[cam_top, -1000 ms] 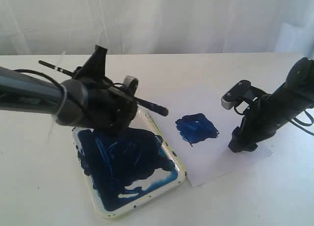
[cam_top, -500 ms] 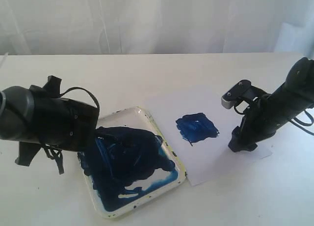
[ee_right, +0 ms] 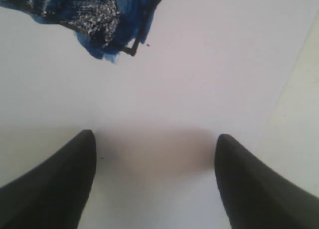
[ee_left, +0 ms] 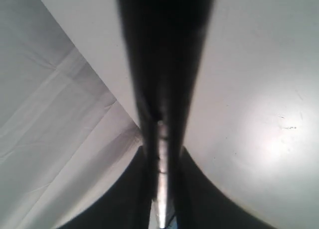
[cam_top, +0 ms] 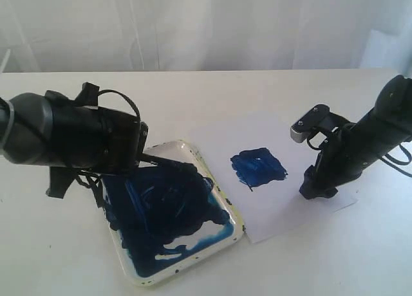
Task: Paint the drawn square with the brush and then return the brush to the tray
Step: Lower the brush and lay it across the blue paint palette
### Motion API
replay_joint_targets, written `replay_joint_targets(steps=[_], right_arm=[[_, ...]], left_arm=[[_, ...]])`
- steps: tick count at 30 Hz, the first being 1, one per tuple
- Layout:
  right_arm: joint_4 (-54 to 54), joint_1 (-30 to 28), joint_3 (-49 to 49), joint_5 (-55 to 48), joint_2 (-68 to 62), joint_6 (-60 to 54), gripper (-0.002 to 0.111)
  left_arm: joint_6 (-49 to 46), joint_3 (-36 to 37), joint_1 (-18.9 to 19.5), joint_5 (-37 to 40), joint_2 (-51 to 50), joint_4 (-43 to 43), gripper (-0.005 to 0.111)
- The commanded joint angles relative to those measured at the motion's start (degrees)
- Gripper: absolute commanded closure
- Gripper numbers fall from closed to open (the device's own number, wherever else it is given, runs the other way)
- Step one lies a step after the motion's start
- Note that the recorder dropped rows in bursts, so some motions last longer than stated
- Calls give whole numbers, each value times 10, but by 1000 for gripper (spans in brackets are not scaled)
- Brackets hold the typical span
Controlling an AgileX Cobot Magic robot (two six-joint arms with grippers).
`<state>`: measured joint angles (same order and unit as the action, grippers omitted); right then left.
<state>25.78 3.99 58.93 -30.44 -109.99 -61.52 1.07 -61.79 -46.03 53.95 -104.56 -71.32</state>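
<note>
Brush [cam_top: 158, 159] over tray [cam_top: 235, 213] (left gripper [ee_left: 160, 154] clamped), square [cam_top: 259, 168] blue.

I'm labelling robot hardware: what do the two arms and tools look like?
The left arm and right arm are thick dark tubes with loose black cables. The right arm carries a small grey block; its tool has two tapered black fingers.

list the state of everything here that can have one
drawn square, filled in with dark blue paint
tray, inside smeared with dark blue paint
brush, mostly hidden, held by the left gripper, tip over the tray, not yet laid down
left gripper, shut on the brush
right gripper, open, empty, over the paper sheet
paper sheet, lying flat, blue only at the square
</note>
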Motion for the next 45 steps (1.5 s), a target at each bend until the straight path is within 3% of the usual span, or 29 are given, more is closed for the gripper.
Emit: replay_joint_targets(steps=[1,5,9,18,25,35,43,45], right_arm=[[-17,0,-3,0,-16,2,45],[-5,0,-3,0,-16,2,45],[-5,0,-3,0,-16,2,45],[-5,0,-3,1,-16,2,45],[-5,0,-3,6,-16,2,45],[-5,0,-3,15,-16,2,45],[-5,0,-3,14,-16,2,45],[-5,0,-3,14,-16,2,45]], left_arm=[[-46,-2,3,14,-27,13,107],[-99,-2,4,94,-70,7,107],[-99,-2,17,113,-92,-27,107],[-58,-2,59,112,-95,-70,107],[-38,-1,59,49,-95,-61,107],[-38,-1,54,29,-101,-62,107],[-37,-1,53,-5,-101,-54,75],[-37,-1,53,-12,-101,-47,72]])
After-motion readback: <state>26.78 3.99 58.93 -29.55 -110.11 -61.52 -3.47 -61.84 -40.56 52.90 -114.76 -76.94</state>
